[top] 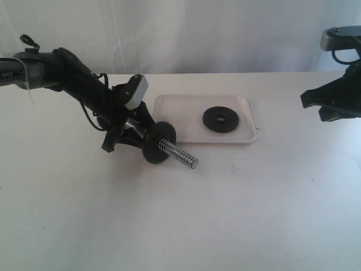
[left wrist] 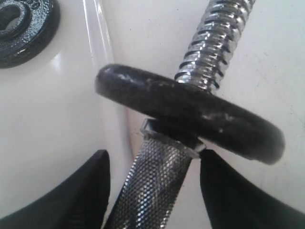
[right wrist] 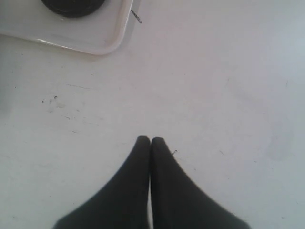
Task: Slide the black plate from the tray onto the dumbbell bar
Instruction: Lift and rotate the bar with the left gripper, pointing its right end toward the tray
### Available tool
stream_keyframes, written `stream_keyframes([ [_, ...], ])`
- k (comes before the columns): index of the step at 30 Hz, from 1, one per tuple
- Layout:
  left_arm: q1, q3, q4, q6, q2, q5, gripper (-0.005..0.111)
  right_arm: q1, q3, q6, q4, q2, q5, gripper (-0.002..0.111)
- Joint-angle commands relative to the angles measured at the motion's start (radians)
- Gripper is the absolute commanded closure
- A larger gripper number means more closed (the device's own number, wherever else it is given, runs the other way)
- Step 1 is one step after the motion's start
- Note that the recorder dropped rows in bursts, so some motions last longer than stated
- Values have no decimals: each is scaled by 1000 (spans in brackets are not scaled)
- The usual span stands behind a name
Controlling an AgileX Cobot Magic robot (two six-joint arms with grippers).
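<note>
A black plate (top: 220, 119) lies flat on the white tray (top: 175, 121), and its edge shows in the right wrist view (right wrist: 71, 7). My left gripper (top: 135, 132) is shut on the knurled middle of the dumbbell bar (left wrist: 152, 186), holding it tilted beside the tray's left end. A second black plate (left wrist: 190, 112) sits on the bar, just beyond the fingertips. The bar's threaded end (top: 181, 154) sticks out towards the front. My right gripper (top: 309, 101) hangs at the far right, shut and empty (right wrist: 151, 139), well clear of the tray.
The white tabletop (top: 225, 214) runs around the tray on all sides. The tray's corner (right wrist: 107, 40) lies ahead of the right gripper. A pale curtain (top: 197, 34) closes off the back.
</note>
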Motion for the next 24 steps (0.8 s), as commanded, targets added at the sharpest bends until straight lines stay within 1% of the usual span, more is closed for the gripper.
stream_keyframes([
  [1,-21,2,6,151,11,8,47,1,-8,-12,-6,1,-9,108],
  [5,-30,2,62,151,22,-30,47,1,-8,-12,-6,1,-9,108],
  [16,-34,2,59,149,23,-26,48,1,-8,-12,-6,1,-13,108],
  [22,-40,2,61,151,44,-36,48,1,-8,-12,-6,1,-13,108],
  [24,-40,2,67,151,51,-58,50,1,-8,-12,-6,1,-13,108],
])
